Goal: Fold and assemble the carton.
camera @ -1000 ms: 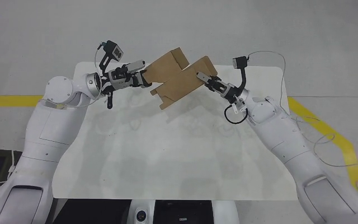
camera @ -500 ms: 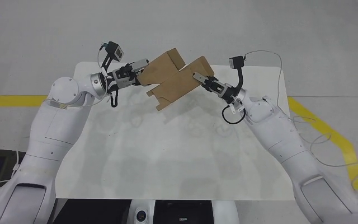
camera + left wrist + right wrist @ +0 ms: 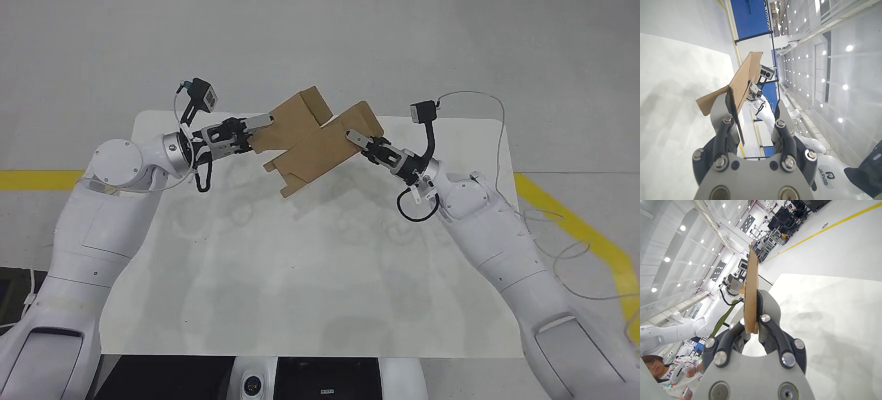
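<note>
The left gripper (image 3: 751,100) is closing. Half a second ago it stood wide open at the near corner of the carton (image 3: 310,140); now its jaws stand less far apart, and the cardboard edge lies between them, resting against one finger (image 3: 720,110) with the other finger (image 3: 781,113) well clear. The arm itself has barely shifted in the top view, and the carton sits where it did, after drifting a little toward the left gripper (image 3: 258,126) over the past second.

The right gripper (image 3: 358,140) stays clamped on the opposite end of the carton (image 3: 751,285). The board runs edge-on straight out from between its fingers (image 3: 770,306). So the carton hangs above the bench (image 3: 300,290), spanning from one gripper to the other and carried by the right alone.

The carton still looks largely flat, with no box formed. The closing reads as a grasp: the left gripper probably needs a hold on a panel or flap to start pulling it open.
</note>
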Available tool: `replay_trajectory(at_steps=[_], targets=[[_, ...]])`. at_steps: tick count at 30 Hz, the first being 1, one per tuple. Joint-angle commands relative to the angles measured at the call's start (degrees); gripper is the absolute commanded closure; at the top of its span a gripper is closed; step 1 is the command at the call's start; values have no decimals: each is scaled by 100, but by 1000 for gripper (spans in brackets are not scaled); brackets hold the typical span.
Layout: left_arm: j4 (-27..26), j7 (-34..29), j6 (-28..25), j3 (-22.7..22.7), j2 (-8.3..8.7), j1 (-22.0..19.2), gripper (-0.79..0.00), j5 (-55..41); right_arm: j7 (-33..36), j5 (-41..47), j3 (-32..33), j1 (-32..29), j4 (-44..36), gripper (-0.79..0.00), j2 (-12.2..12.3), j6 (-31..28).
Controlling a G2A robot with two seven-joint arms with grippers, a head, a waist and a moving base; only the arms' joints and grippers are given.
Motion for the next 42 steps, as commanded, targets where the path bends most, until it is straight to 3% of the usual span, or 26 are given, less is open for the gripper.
replay_trajectory(at_steps=[1,8,18,20,21,22,23,29,34,42], targets=[[-2,-3,0,11,-1,5,-388,125,13,-20,24,-7,0,0,-12,6],[-11,49,14,25,-14,17,-277,377,46,-117,110,-35,32,0,-46,17],[-34,48,74,25,-35,39,0,533,107,-210,239,-81,26,0,-83,50],[-41,38,85,20,-40,38,0,536,125,-218,262,-93,18,0,-90,56],[-44,32,85,18,-42,38,0,536,137,-217,274,-101,19,-92,-94,57],[-47,31,87,16,-45,39,0,538,154,-216,285,-108,19,-397,-97,60],[-52,25,86,14,-48,39,0,538,208,-211,289,-115,22,-785,-98,66],[-31,-23,47,-54,-50,2,0,557,552,-291,568,-112,236,-785,-3,13],[-55,-365,-315,-117,-32,-60,0,675,902,-535,919,-192,127,-785,161,-209],[-76,-1109,-1021,-140,8,-92,0,908,2495,864,797,-254,-385,-785,222,-537]])
